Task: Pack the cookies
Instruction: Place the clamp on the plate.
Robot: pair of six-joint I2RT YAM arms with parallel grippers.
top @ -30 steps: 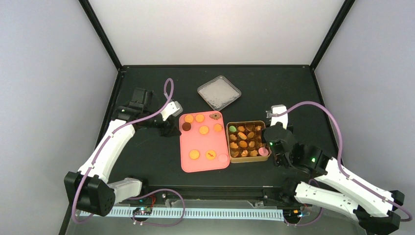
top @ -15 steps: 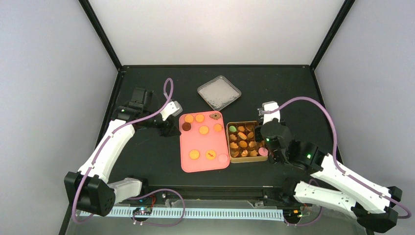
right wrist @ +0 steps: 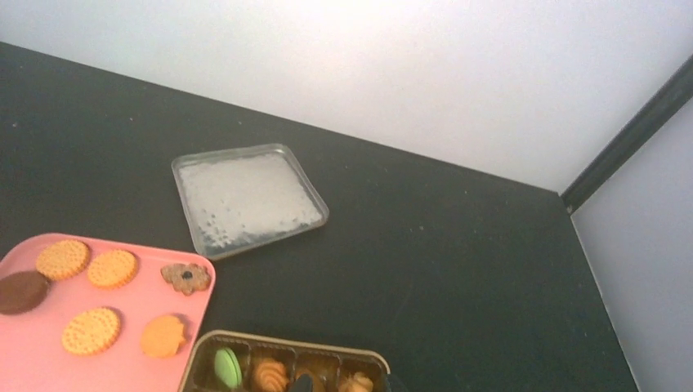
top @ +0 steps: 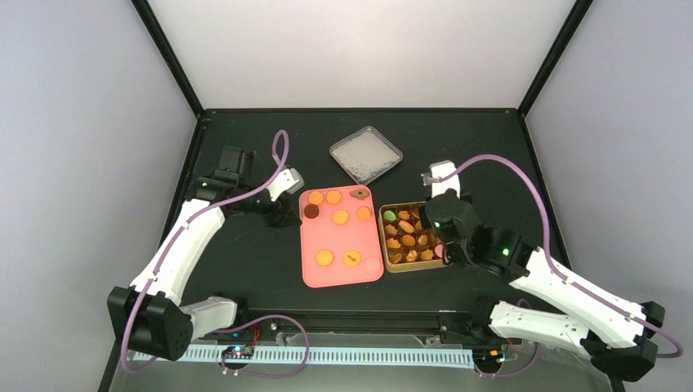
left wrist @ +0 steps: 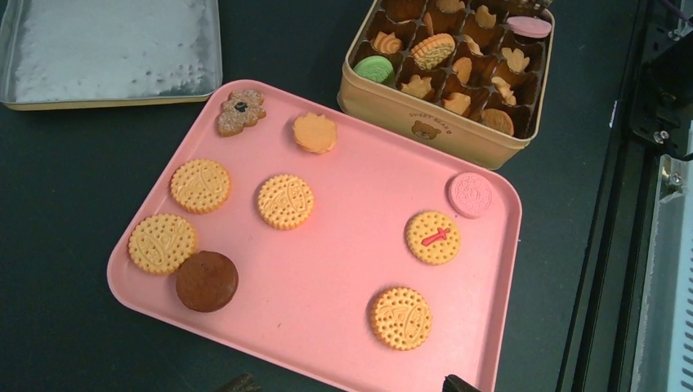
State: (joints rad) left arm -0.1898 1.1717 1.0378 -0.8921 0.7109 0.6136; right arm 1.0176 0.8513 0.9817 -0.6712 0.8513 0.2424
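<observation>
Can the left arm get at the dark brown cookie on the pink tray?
Probably yes: the left gripper hangs open beside the pink tray, and the dark brown cookie lies uncovered at that near edge. A golden cookie touching it may get nudged.

This was a robotics lab test cell: a matte black table [top: 245, 265] stood boxed in by plain pale walls [top: 359, 49] joined with black corner struts [top: 167, 55]. A white left arm [top: 184, 241] and right arm [top: 572, 287] were bolted at the near edge, purple cables [top: 282, 132] looping over them, and a bare circuit board [top: 237, 353] sat on the near rail [top: 368, 356].
</observation>
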